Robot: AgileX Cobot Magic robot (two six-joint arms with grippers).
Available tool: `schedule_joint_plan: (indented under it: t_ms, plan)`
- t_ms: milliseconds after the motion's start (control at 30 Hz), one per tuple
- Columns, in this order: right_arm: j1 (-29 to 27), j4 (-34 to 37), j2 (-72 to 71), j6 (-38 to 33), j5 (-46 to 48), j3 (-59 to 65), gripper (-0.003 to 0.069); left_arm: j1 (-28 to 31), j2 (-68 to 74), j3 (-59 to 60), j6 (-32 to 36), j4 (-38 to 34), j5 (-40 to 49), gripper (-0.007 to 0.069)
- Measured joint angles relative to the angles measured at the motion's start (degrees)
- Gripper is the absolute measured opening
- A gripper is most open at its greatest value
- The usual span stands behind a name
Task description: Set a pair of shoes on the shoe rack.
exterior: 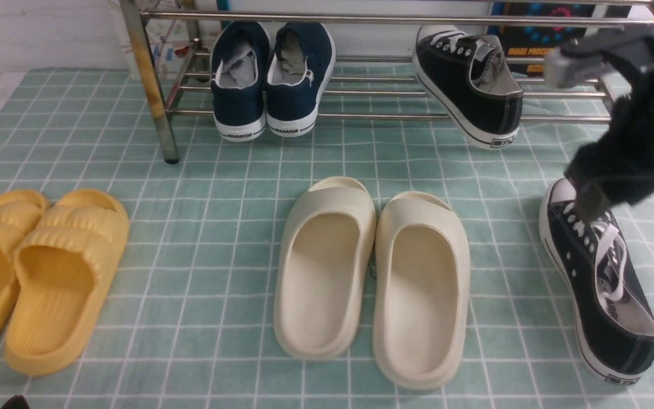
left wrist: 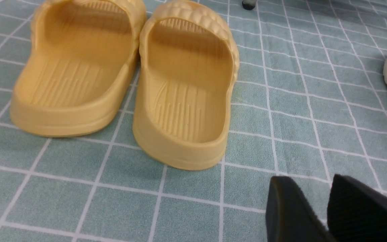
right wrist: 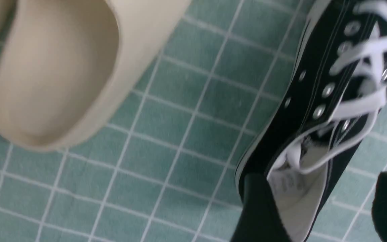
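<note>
One black lace-up sneaker [exterior: 469, 85] rests tilted on the lower bars of the silver shoe rack [exterior: 372, 19], at the right, its heel hanging over the front bar. The other black sneaker [exterior: 599, 284] [right wrist: 307, 101] lies on the checked cloth at the right. My right gripper [exterior: 588, 204] [right wrist: 321, 178] hovers over it, open wide. One finger is by the shoe's side and the other is over the cloth, with the grey-lined opening between them. My left gripper [left wrist: 309, 181] hangs low over the cloth near the yellow slippers, fingers a little apart and empty.
Navy slip-on sneakers [exterior: 270, 79] stand on the rack's lower shelf at the left. Cream slippers [exterior: 372, 272] [right wrist: 55, 67] lie mid-cloth, just left of the floor sneaker. Yellow slippers [exterior: 37, 272] [left wrist: 180, 94] lie at the left. A rust-stained rack leg [exterior: 156, 96] stands behind them.
</note>
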Motion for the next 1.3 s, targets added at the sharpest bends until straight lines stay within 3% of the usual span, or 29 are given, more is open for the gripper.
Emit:
schedule_joint_plan:
  t_ms: [233,600,667,767,800,833,867,1033,1300]
  plan:
    - [0.0,0.4,-3.2,2.1,-11.5,18.5,0.0459,0.0,0.0,0.0,0.0,0.0,0.0,0.0213]
    - [0.0,1.7,1.2,2.4,-21.9,24.7,0.0433,0.0,0.0,0.0,0.0,0.0,0.0,0.0221]
    - [0.0,1.5,2.8,2.4,-21.9,25.0,0.0352,0.0,0.0,0.0,0.0,0.0,0.0,0.0225]
    - [0.0,0.5,3.3,2.5,-21.9,25.0,0.0174,0.0,0.0,0.0,0.0,0.0,0.0,0.0228]
    - [0.0,0.4,3.3,2.6,-21.9,25.0,0.016,0.0,0.0,0.0,0.0,0.0,0.0,0.0228]
    - [0.0,-0.7,3.1,3.0,-21.7,25.0,0.0051,0.0,0.0,0.0,0.0,0.0,0.0,0.0229]
    - [0.0,-0.9,2.6,3.9,-21.3,25.0,0.0029,0.0,0.0,0.0,0.0,0.0,0.0,0.023]
    - [0.0,-1.7,-3.9,4.5,-13.8,22.6,0.0023,0.0,0.0,0.0,0.0,0.0,0.0,0.0235]
    - [-0.1,-6.8,-4.9,4.9,-12.0,11.4,0.0023,0.0,0.0,0.0,0.0,0.0,0.0,0.0237]
